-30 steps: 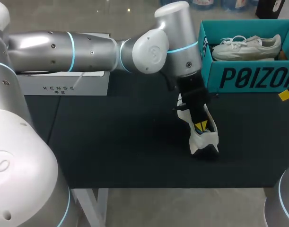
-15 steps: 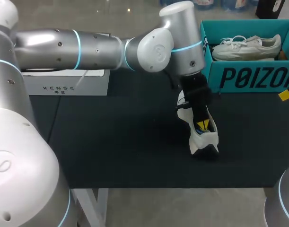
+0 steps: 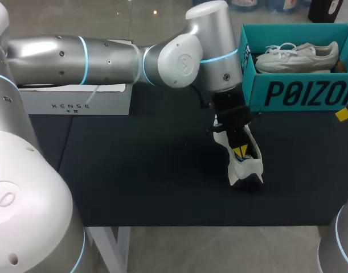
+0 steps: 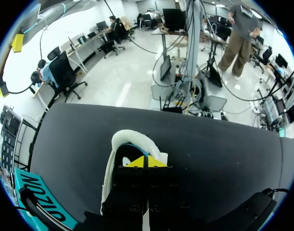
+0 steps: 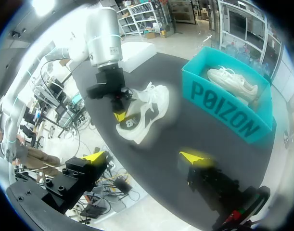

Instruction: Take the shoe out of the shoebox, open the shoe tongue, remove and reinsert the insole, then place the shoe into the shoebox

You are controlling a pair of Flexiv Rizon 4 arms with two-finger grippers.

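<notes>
While the left gripper (image 4: 147, 162) is reaching into the white shoe's (image 3: 246, 164) opening, its 2 yellow tips are pressing together; whether they are pinching the insole I cannot tell. The shoe is sitting on the black table (image 3: 134, 182), near the teal shoebox (image 3: 299, 94). The right gripper (image 5: 144, 158) is hanging wide and empty. I judge the insole should be coming up slowly from the heel, with the right gripper staying clear of the shoe.

A black-topped table (image 3: 134, 182) bears a white, seemingly closed box (image 3: 77, 102).
</notes>
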